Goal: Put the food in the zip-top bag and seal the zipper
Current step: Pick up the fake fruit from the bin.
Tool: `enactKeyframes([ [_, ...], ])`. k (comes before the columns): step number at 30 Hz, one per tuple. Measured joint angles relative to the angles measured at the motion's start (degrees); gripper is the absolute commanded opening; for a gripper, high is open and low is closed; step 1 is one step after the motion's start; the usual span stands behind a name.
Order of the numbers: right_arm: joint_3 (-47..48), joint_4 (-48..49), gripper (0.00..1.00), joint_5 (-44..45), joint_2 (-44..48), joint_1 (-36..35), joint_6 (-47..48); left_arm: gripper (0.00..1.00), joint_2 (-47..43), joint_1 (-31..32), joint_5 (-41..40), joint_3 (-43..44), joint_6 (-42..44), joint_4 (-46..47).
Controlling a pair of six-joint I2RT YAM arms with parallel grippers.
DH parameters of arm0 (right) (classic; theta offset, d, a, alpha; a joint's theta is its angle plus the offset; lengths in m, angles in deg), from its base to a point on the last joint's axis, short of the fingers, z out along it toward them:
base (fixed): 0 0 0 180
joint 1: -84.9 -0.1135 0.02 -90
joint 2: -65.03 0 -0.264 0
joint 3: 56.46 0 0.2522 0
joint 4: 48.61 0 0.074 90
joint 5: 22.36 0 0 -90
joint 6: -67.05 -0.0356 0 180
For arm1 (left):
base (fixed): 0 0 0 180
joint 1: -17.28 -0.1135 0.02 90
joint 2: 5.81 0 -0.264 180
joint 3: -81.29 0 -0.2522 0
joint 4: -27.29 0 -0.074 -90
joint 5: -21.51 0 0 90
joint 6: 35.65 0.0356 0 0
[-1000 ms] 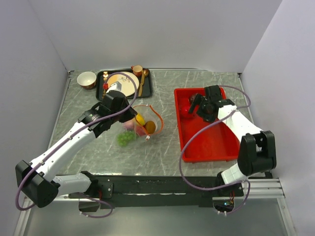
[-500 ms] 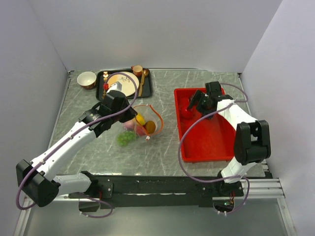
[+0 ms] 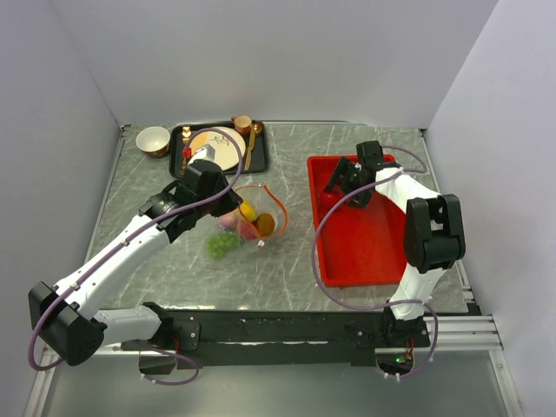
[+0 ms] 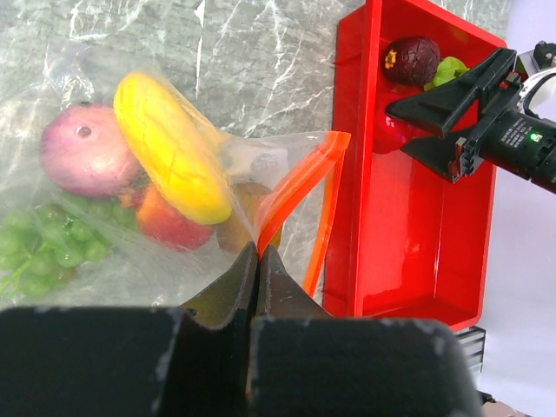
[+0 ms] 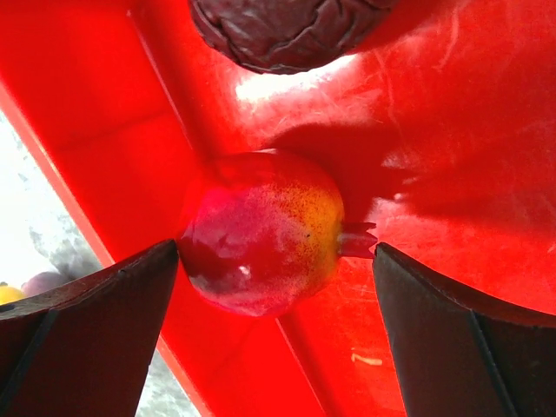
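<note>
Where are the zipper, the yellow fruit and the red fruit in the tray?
zipper [image 4: 294, 181], left wrist view, middle of the orange-red strip.
yellow fruit [image 4: 169, 143], left wrist view, centre of its body.
red fruit [image 5: 261, 230], right wrist view, centre of its skin.

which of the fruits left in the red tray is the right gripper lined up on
The red-and-yellow round fruit: it sits between the open fingers of the right gripper. The dark purple fruit lies beyond the fingertips, outside them.

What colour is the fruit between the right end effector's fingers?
The pomegranate is red fading to yellow; right wrist view shows it best.
</note>
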Motion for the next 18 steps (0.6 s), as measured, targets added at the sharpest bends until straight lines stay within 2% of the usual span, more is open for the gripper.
enactKeyframes([
  [3, 0.0, 0.2, 0.91, -0.7, 0.0, 0.0, 0.2, 0.01, 0.0, 0.0, 0.0, 0.0, 0.0, 0.0],
  [4, 0.0, 0.4, 0.83, -0.9, 0.0, 0.0, 0.3, 0.01, 0.0, 0.0, 0.0, 0.0, 0.0, 0.0],
  [6, -0.5, 0.9, 0.77, -1.2, 0.0, 0.0, 0.5, 0.01, 0.1, 0.0, 0.0, 0.0, 0.0, 0.0],
  [7, -0.7, 1.3, 0.70, -1.4, 0.0, 0.0, 0.5, 0.01, 0.1, 0.0, 0.0, 0.0, 0.0, 0.0],
  [10, -1.4, 2.5, 0.56, -2.2, 0.2, 0.0, 0.6, 0.01, 0.1, 0.0, 0.0, 0.0, 0.0, 0.0],
  [13, -2.8, 3.9, 0.45, -2.4, 0.9, 0.0, 0.8, 0.01, 0.1, 0.0, 0.0, 0.0, 0.0, 0.0],
  [18, -7.1, 5.7, 0.42, -2.6, 4.2, 0.0, 1.5, 0.01, 0.1, 0.0, 0.0, 0.0, 0.0, 0.0],
])
